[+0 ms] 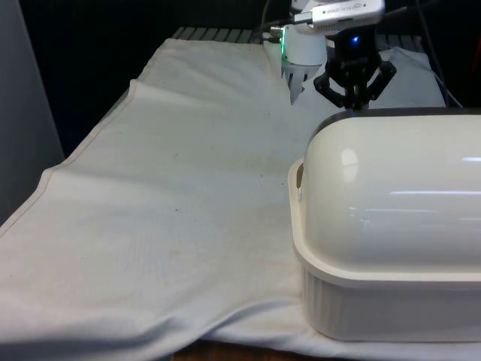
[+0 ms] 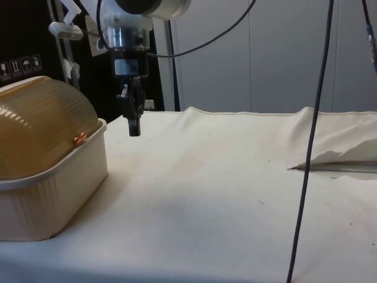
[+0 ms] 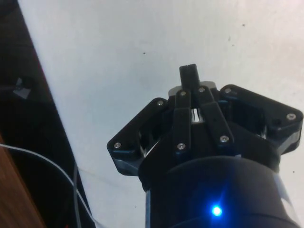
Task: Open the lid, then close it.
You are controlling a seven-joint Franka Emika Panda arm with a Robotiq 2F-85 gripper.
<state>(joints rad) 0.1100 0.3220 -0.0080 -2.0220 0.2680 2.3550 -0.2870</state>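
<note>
Side view: the gripper, fingers pressed together on nothing, is seen at upper left, hanging just right of the closed lid.

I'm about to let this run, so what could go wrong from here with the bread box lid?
1. The end effector hangs shut, clear of the bread box, so it may push or hook the closed lid rather than grip it and could slip off that glossy curve.
2. The box sits on a loose, wrinkled white cloth, so a push might slide the whole box instead of turning the lid.
</note>
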